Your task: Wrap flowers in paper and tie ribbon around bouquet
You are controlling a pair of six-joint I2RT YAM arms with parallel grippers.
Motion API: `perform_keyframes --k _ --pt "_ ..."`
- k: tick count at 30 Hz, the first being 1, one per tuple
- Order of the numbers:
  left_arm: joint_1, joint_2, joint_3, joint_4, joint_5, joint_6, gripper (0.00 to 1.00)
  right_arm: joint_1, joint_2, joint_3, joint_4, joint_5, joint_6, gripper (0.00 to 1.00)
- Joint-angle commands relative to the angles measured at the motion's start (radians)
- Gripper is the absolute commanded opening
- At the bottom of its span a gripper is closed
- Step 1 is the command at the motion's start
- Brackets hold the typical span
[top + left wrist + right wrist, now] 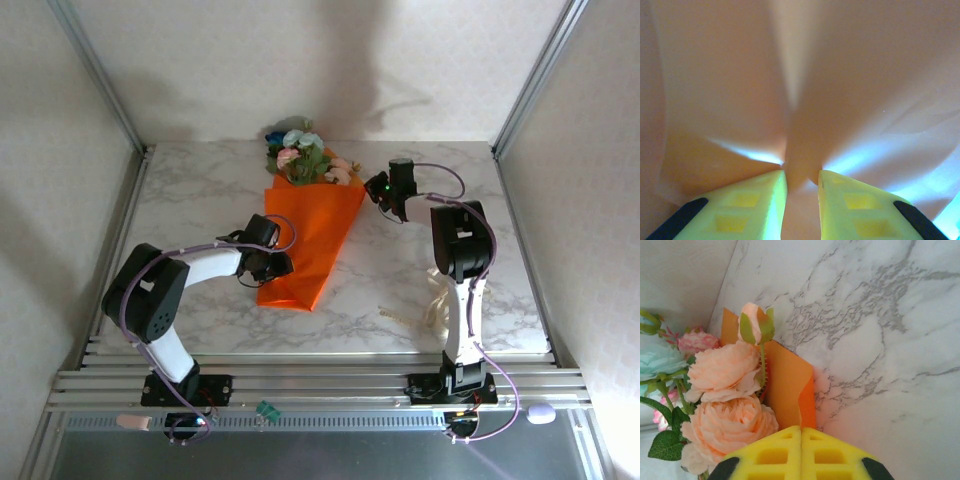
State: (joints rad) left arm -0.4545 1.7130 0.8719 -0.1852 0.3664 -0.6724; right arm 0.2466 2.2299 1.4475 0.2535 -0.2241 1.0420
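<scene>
**Wrapping mostly done, tying not yet begun**

Judging by the layout, past the halfway mark: paper (300,270) already folded into a cone around the flowers (298,152), making a bouquet (310,225) with blooms poking out the far, wide end. Lies mid-table (200,190), narrow end near and leaning slightly left. Looks bright orange, thin and smooth, with one long flap crossing the front. Puckers into a soft crease in the left wrist view. Shows pink, peach and pale-blue blooms with green leaves.

Pinching that crease of paper with the left gripper (801,176), at the bouquet's near left edge. Clenched tight at the right gripper (801,430), just beside the bouquet's far right corner; cannot tell if catching any paper edge.

Left to do: fetching the ribbon (415,315), lying loose at near right beside the right arm, well apart from the bouquet, then looping and tying it.
</scene>
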Motion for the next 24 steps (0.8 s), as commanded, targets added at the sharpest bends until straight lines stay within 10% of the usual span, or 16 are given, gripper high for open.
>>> perform_keyframes --k 1,4,5,10,15,21,24 --pt "-0.009 0.057 -0.004 -0.088 -0.036 0.016 0.23 -0.021 -0.025 0.016 -0.046 0.075 -0.017 0.0" --pt "-0.01 0.065 0.005 -0.086 -0.035 0.014 0.23 -0.052 -0.114 0.006 -0.166 0.156 -0.055 0.79" --pt "-0.01 0.064 0.008 -0.083 -0.035 0.013 0.23 -0.061 -0.167 -0.014 -0.211 0.197 -0.076 0.86" --pt "-0.016 0.037 0.06 -0.078 -0.052 -0.02 0.31 -0.092 -0.425 -0.034 -0.651 0.326 -0.168 0.51" --pt "-0.026 -0.018 0.163 -0.104 -0.098 -0.056 0.44 -0.094 -0.697 -0.176 -1.081 0.47 -0.191 0.56" --pt "-0.094 -0.063 0.272 -0.12 -0.147 -0.05 0.56 -0.128 -0.788 -0.369 -1.168 0.414 -0.261 0.58" --pt "-0.185 -0.014 0.338 -0.06 0.05 0.011 0.58 -0.129 -0.744 -0.417 -1.111 0.327 -0.264 0.58"
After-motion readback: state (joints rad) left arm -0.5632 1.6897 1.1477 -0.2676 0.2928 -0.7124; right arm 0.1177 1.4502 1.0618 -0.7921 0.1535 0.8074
